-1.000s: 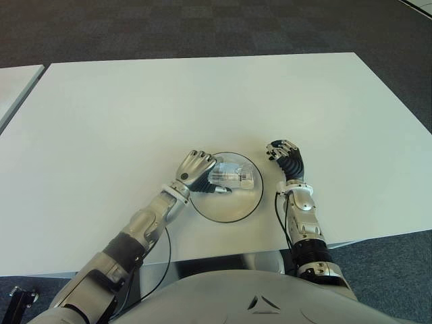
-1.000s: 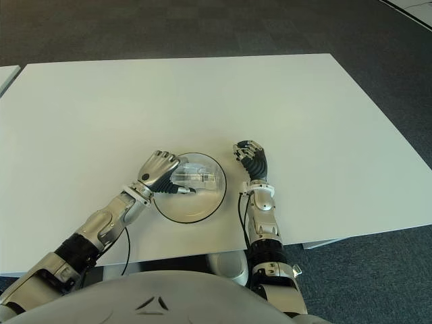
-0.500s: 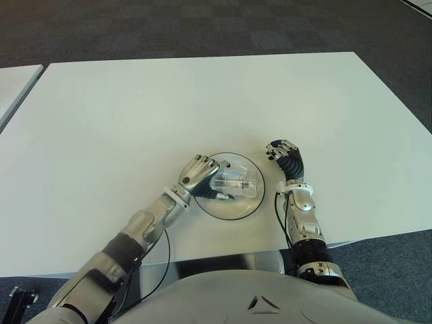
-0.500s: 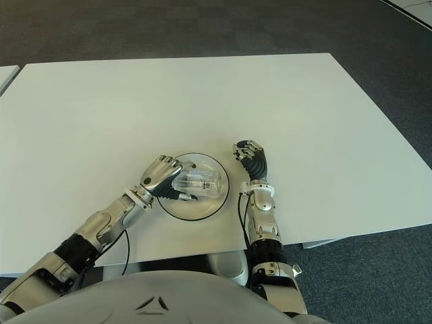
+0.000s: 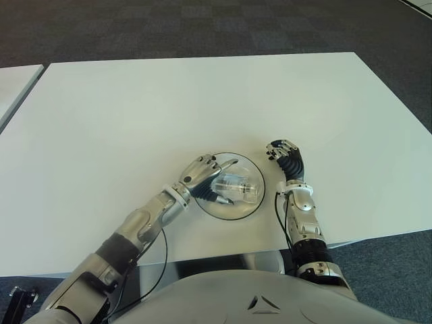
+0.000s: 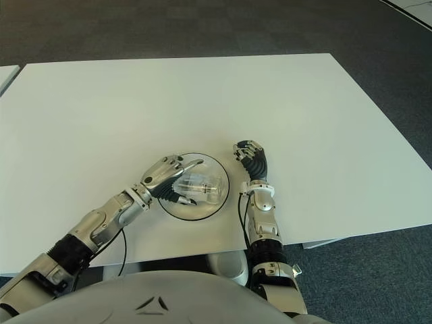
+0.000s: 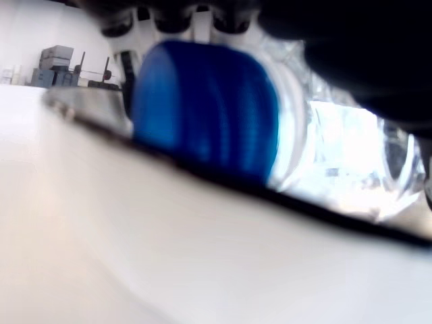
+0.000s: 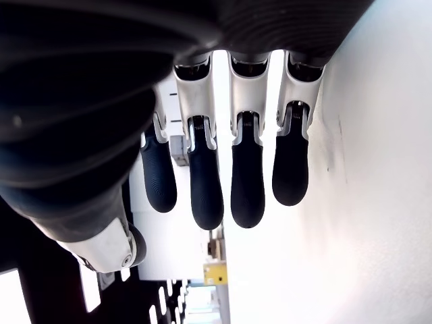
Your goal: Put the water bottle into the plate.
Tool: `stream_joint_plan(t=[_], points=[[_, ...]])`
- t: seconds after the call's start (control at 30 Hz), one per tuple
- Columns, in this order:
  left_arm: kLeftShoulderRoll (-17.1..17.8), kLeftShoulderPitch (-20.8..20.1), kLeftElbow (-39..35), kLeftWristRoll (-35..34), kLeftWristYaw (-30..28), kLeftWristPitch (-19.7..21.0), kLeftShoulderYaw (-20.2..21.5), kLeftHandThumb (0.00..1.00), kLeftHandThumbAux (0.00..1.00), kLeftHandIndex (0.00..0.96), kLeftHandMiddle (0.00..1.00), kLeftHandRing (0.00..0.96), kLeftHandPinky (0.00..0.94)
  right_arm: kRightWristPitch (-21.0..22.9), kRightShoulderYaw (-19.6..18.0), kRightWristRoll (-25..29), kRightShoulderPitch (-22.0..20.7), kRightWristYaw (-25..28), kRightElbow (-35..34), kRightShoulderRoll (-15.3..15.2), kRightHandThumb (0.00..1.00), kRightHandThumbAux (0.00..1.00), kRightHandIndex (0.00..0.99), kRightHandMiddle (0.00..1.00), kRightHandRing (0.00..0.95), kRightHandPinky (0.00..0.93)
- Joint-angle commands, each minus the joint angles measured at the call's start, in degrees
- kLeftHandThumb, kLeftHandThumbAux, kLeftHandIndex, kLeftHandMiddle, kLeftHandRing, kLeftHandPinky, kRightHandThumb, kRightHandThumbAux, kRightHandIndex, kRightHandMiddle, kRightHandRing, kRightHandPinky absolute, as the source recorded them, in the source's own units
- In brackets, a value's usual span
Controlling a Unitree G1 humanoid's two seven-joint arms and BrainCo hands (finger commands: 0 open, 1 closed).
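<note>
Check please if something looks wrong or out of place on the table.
Nothing stands out. The water bottle lies on its side inside the plate, cap on, no spill visible. The left hand is beside it with fingers spread; the right hand shows right of the plate.

bottle: 1 (lying) | plate: 1 | hands: 2 | table: 1

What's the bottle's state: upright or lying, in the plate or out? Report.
Lying on its side in the plate. The bottle lies within the dark rim, its blue cap toward the left hand, whose fingers are spread over it.
</note>
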Motion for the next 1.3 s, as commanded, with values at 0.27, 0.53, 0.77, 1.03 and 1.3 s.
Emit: stream_joint_plan(t=[0.27, 0.53, 0.77, 1.03, 1.3], points=[[0.83, -0.36, -0.41, 2.08, 4.37, -2.1, 0.48, 0.017, 0.396, 0.0, 0.0, 0.0, 0.0, 1.5, -0.11, 0.38, 0.79, -0.19, 1.52, 0.35, 0.705, 0.733, 0.427, 0.49, 0.497, 0.514], [0.89, -0.41, -0.04, 2.95, 8.13, -3.76, 0.6, 0.065, 0.322, 0.0, 0.0, 0.0, 0.0, 1.57, 0.04, -0.13, 0.81, -0.73, 1.5, 0.27, 0.705, 0.734, 0.427, 0.49, 0.502, 0.522], [0.81, 0.04, -0.8, 3.1, 9.38, -3.77, 0.91, 0.116, 0.249, 0.0, 0.0, 0.0, 0.0, 1.83, 0.09, -0.05, 0.82, -0.72, 1.45, 0.23, 0.705, 0.734, 0.427, 0.489, 0.5, 0.518], [0.61, 0.23, -0.97, 3.3, 10.19, -3.64, 1.23, 0.166, 0.211, 0.0, 0.0, 0.0, 0.0, 1.44, 0.14, -0.08, 0.78, -0.64, 1.61, 0.18, 0.706, 0.734, 0.427, 0.49, 0.501, 0.521], [-0.28, 1.24, -1.94, 1.8, 10.57, -3.42, 2.6, 0.216, 0.182, 0.0, 0.0, 0.0, 0.0, 1.34, 0.12, -0.1, 0.62, -0.71, 1.78, 0.18, 0.706, 0.733, 0.428, 0.494, 0.511, 0.526]])
